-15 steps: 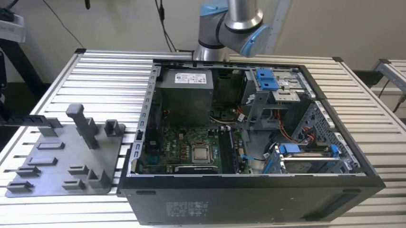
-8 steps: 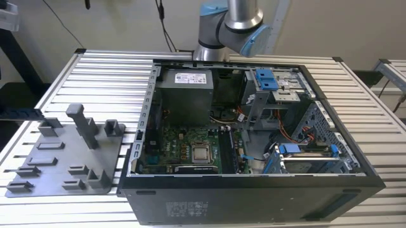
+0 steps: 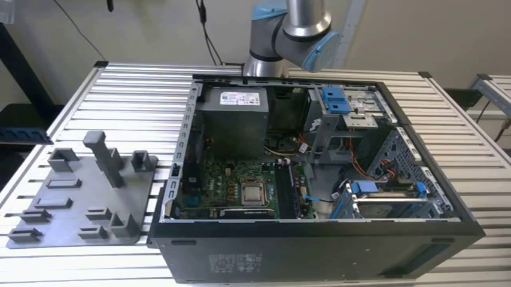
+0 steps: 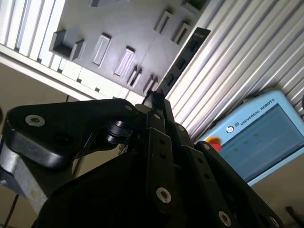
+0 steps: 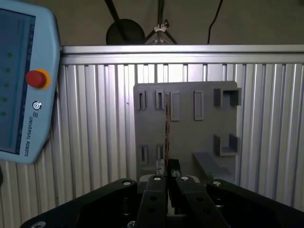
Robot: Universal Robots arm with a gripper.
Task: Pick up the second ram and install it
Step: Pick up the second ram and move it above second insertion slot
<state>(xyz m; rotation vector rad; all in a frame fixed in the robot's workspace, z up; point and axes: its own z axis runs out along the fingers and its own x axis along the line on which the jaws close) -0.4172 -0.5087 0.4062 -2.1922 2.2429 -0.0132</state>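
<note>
Fingers grip ram over fixture plate.

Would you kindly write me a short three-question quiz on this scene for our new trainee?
1. True or false: the gripper is shut on the second ram.
2. In the first wrist view, what lies behind the ram? A) the grey fixture plate B) a keyboard C) a cardboard box
3. Fill in: the computer case stands to the exterior view's ____ of the fixture plate.
Key: 1 true; 2 A; 3 right.
</note>
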